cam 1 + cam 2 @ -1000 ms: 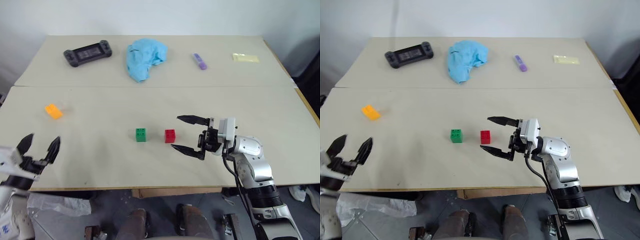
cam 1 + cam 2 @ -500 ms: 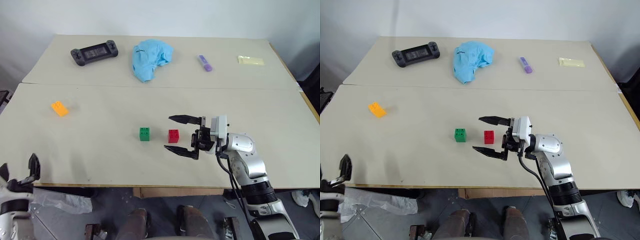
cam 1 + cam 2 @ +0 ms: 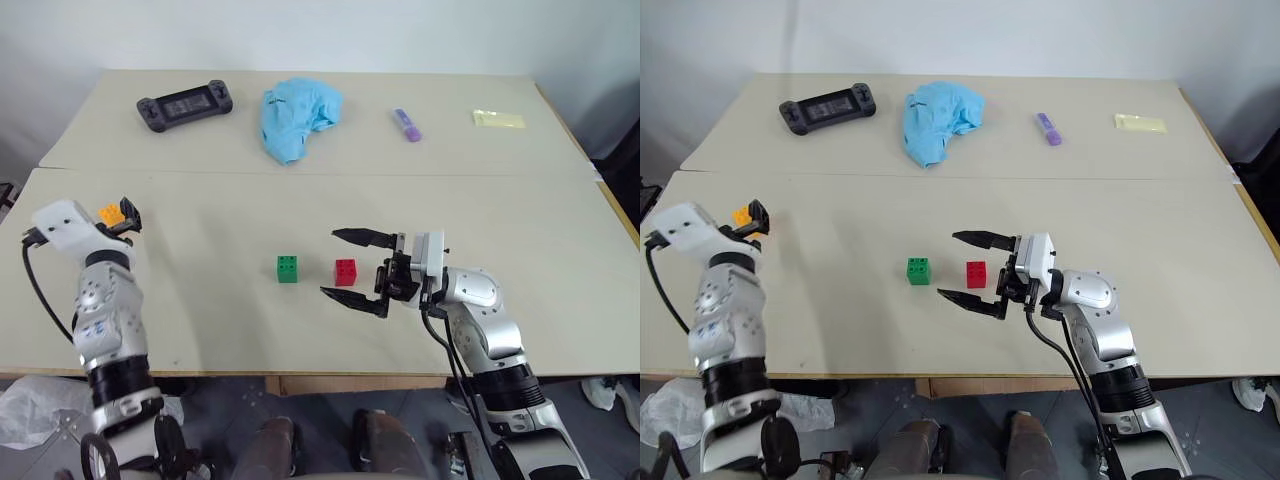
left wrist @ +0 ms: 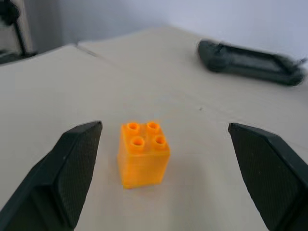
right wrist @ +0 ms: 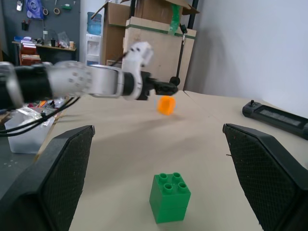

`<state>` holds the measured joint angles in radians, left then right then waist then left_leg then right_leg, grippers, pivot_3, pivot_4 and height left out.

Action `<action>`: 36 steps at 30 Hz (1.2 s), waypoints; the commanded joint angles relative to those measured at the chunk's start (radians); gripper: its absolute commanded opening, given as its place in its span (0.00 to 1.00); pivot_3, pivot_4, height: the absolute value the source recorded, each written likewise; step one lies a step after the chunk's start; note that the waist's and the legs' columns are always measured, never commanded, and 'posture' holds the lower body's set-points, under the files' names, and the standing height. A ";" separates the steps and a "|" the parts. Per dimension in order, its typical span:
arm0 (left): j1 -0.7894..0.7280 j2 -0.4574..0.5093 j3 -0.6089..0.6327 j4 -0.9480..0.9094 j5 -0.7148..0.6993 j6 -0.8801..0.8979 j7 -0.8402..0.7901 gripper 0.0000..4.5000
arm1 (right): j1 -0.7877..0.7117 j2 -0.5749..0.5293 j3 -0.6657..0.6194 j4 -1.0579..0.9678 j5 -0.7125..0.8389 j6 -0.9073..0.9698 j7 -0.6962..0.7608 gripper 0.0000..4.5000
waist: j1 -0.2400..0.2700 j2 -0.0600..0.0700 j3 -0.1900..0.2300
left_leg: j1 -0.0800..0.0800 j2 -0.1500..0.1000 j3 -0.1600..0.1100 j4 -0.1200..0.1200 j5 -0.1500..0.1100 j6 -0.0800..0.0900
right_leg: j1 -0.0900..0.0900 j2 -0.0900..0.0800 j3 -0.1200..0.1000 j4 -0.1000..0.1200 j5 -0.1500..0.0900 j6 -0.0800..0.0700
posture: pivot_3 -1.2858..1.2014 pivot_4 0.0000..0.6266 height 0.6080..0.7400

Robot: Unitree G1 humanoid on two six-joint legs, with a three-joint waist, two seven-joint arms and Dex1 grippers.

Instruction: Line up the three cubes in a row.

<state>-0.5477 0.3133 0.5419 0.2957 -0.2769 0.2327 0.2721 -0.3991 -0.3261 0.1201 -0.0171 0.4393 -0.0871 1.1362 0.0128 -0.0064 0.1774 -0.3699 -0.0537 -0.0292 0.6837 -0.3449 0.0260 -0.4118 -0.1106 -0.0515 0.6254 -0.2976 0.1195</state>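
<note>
- Left end effector: fingers wide apart, empty, level, aimed at the orange brick, which sits centred in the gap, not touched.
- Best approach, by judgement: advance until the brick is deep between the pads, close across its flat sides, avoid the studs.
- Right end effector: fingers spread, empty, well above the red brick; green brick next to it.
- Orange brick lies far to the left on the counter, well apart from the other two.
- Bricks: hard glossy plastic, boxy, four round studs on top; counter matte beige.
</note>
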 commanded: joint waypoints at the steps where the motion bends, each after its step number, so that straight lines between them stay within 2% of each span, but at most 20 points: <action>1: -0.072 0.035 0.009 0.096 0.027 -0.062 0.038 0.99 | 0.000 0.001 -0.001 -0.044 0.006 -0.004 -0.011 1.00 | -0.004 0.000 0.000 | 0.000 0.000 0.000 0.000 0.000 0.000 | 0.000 0.000 0.000 0.000 0.000 0.000 | 0.52 0.24 1.00; 6: -0.139 0.059 0.001 0.219 0.058 -0.087 0.101 0.99 | 0.021 -0.004 -0.004 -0.060 -0.003 -0.006 -0.029 1.00 | -0.010 0.000 0.000 | 0.000 0.000 0.000 0.000 0.000 0.000 | 0.000 -0.001 -0.001 0.000 0.000 0.000 | 0.52 0.24 1.00; 14: -0.182 0.099 -0.016 0.358 0.061 -0.113 0.076 0.99 | 0.034 -0.005 -0.006 -0.073 -0.013 -0.010 -0.052 1.00 | -0.013 0.000 0.000 | 0.000 0.000 0.000 0.000 0.000 0.000 | 0.000 -0.001 -0.001 0.000 0.000 0.000 | 0.52 0.24 1.00; 17: -0.173 0.098 -0.016 0.358 0.042 -0.142 0.042 0.86 | 0.040 0.000 -0.008 -0.082 -0.014 -0.007 -0.068 1.00 | -0.013 0.000 0.000 | 0.000 0.000 0.000 0.000 0.000 0.000 | 0.000 -0.002 -0.001 0.000 0.000 0.000 | 0.52 0.24 1.00; 22: -0.143 0.091 -0.027 0.332 0.040 -0.158 0.004 0.52 | 0.047 -0.011 -0.005 -0.099 -0.009 0.000 -0.069 1.00 | -0.013 0.000 0.000 | 0.000 0.000 0.000 0.000 0.000 0.000 | 0.000 -0.002 -0.001 0.000 0.000 0.000 | 0.52 0.24 1.00; 24: -0.131 0.072 -0.010 0.302 -0.006 -0.175 -0.049 0.37 | 0.040 -0.010 -0.006 -0.101 -0.005 0.010 -0.071 1.00 | -0.013 0.000 0.000 | 0.000 0.000 0.000 0.000 0.000 0.000 | 0.000 -0.002 -0.001 0.000 0.000 0.000 | 0.52 0.24 1.00; 25: -0.120 0.064 -0.008 0.278 -0.027 -0.182 -0.085 0.33 | 0.039 -0.012 -0.004 -0.102 -0.007 0.011 -0.071 1.00 | -0.012 0.000 0.000 | 0.000 0.000 0.000 0.000 0.000 0.000 | 0.000 -0.002 -0.001 0.000 0.000 0.000 | 0.52 0.24 1.00; 27: -0.079 0.061 -0.027 0.202 -0.071 -0.175 -0.203 0.33 | 0.038 -0.018 -0.002 -0.106 -0.010 0.014 -0.067 1.00 | -0.013 0.000 0.000 | 0.000 0.000 0.000 0.000 0.000 0.000 | 0.000 -0.003 -0.001 0.000 0.000 0.000 | 0.52 0.24 1.00; 30: 0.044 0.099 -0.069 0.019 -0.171 -0.122 -0.471 0.33 | 0.035 -0.036 -0.015 -0.105 -0.013 0.019 -0.070 1.00 | -0.018 0.000 0.000 | 0.000 0.000 0.000 0.000 0.000 0.000 | 0.000 -0.004 -0.001 0.000 0.000 0.000 | 0.52 0.24 1.00; 32: 0.108 0.145 -0.078 -0.079 -0.243 -0.093 -0.638 0.33 | 0.037 -0.052 -0.026 -0.106 -0.014 0.021 -0.072 1.00 | -0.020 0.000 0.000 | 0.000 0.002 0.000 0.000 0.000 0.000 | 0.000 -0.004 -0.001 0.000 0.000 0.000 | 0.52 0.24 1.00; 34: 0.178 0.224 -0.107 -0.183 -0.315 -0.084 -0.884 0.33 | 0.045 -0.071 -0.036 -0.114 -0.010 0.031 -0.074 1.00 | -0.022 0.000 0.000 | 0.000 0.003 0.000 0.000 0.000 -0.001 | 0.000 -0.003 0.000 -0.001 0.000 0.000 | 0.52 0.24 1.00; 36: 0.250 0.313 -0.123 -0.270 -0.472 0.048 -1.156 0.33 | 0.056 -0.087 -0.044 -0.124 -0.005 0.041 -0.080 1.00 | -0.023 0.000 0.000 | -0.001 0.004 0.000 0.000 0.000 -0.001 | 0.001 -0.003 0.001 -0.002 0.000 -0.001 | 0.52 0.24 1.00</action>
<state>-0.3101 0.5975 0.4218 0.1148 -0.6464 0.2239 -0.7081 -0.3462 -0.4064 0.0986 -0.0948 0.4189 -0.0495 1.0625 -0.0104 -0.0062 0.1778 -0.3704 -0.0492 -0.0297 0.6833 -0.3448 0.0245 -0.4107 -0.1139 -0.0485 0.6228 -0.2982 0.1183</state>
